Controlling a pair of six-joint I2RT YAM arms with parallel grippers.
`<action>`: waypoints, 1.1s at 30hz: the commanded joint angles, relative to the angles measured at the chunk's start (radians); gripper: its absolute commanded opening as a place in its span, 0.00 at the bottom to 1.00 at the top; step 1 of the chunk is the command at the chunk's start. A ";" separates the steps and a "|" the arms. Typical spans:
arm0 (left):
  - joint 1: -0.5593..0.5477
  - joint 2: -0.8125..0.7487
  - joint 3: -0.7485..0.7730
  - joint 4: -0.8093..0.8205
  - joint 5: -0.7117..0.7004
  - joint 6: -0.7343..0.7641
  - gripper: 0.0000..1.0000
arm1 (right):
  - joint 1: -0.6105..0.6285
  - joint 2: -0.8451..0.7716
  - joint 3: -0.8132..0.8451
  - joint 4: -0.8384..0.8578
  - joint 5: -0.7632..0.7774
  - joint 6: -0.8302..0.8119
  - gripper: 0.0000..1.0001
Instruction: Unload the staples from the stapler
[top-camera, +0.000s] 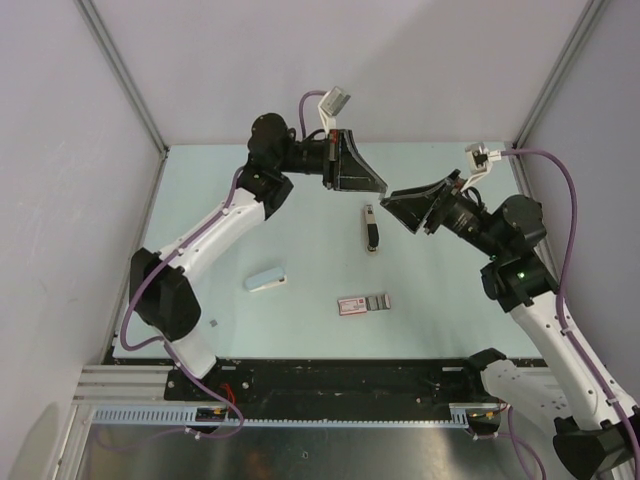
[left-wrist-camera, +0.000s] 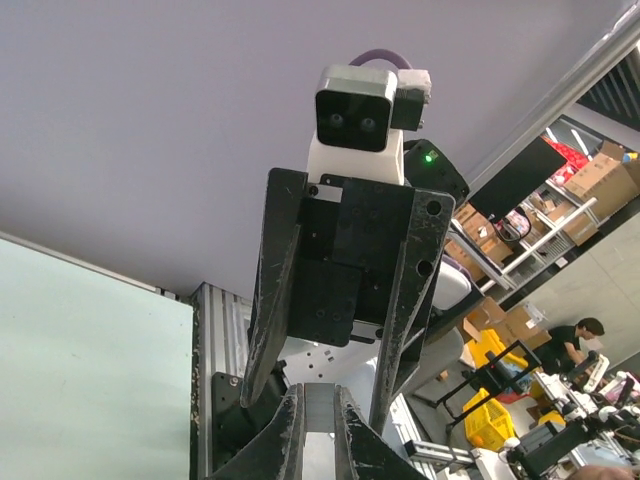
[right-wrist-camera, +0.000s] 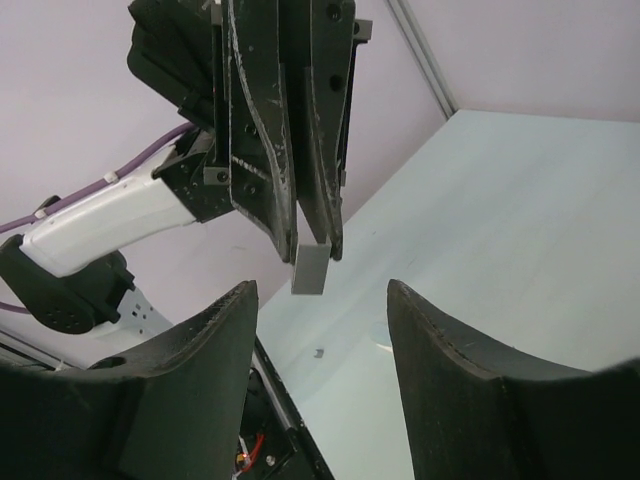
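Observation:
The stapler (top-camera: 370, 228), slim and black with a silvery part, lies on the pale green table between the two arms. My left gripper (top-camera: 384, 187) is raised above the table and shut on a small grey strip of staples (left-wrist-camera: 318, 425). The strip sticks out past the fingertips, as the right wrist view (right-wrist-camera: 311, 268) shows. My right gripper (top-camera: 400, 212) is open and empty. It faces the left gripper tip to tip, and its fingers (right-wrist-camera: 215, 350) stand wide either side of the strip without touching it.
A pale blue-white wedge (top-camera: 266, 281) lies left of centre. A flat pink-and-grey box (top-camera: 362, 303) lies near the front. A tiny grey bit (top-camera: 212, 322) sits by the left arm's base. Grey walls close in the table (top-camera: 300, 230) on three sides.

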 joint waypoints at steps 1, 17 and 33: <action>-0.007 -0.050 -0.025 0.054 0.000 -0.017 0.14 | -0.004 0.013 0.039 0.081 -0.006 0.038 0.58; -0.015 -0.043 -0.036 0.077 -0.013 -0.010 0.15 | -0.001 0.042 0.038 0.102 -0.030 0.065 0.42; -0.014 -0.036 -0.012 0.096 -0.023 -0.010 0.15 | 0.002 0.036 0.039 0.068 -0.033 0.054 0.41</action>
